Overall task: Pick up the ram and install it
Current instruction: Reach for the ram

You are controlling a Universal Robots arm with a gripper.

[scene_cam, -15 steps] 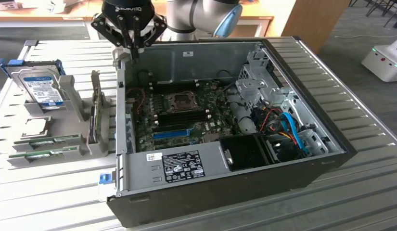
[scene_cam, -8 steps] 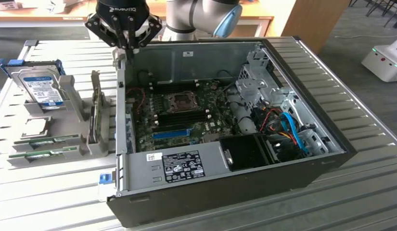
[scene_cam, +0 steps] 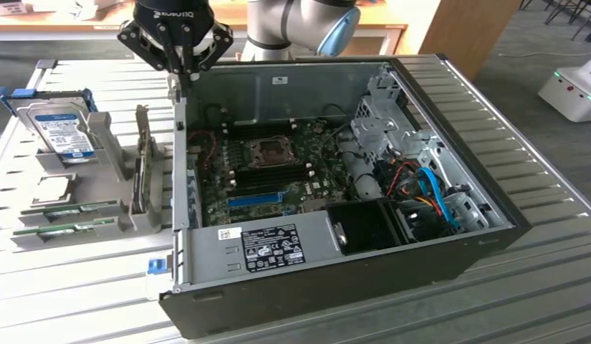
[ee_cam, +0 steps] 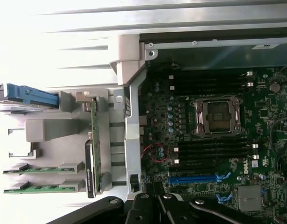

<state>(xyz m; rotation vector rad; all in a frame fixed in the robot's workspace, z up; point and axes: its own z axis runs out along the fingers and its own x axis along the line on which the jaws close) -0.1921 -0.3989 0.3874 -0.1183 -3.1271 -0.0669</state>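
Overhead, hand (scene_cam: 183,69) pinched together on nothing, above the open computer case (scene_cam: 410,269), at its wall on the exterior view's left. Ram (scene_cam: 71,229) resting on edge in the grey rack (scene_cam: 51,190) on the desk (scene_cam: 75,301), near left. Probably light, stiff, fragile; best taken by the long edges. From the wrist, straight down into black memory slots (ee_cam: 213,151); from outside, the hand's height.

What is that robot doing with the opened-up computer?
A robot arm is working over an open computer case. Its gripper is shut with nothing visible in it, hovering above the case wall nearest a gray rack. Green RAM sticks lie in that rack, near a hard drive. No stick has been picked up yet, and the black memory slots on the motherboard look empty.
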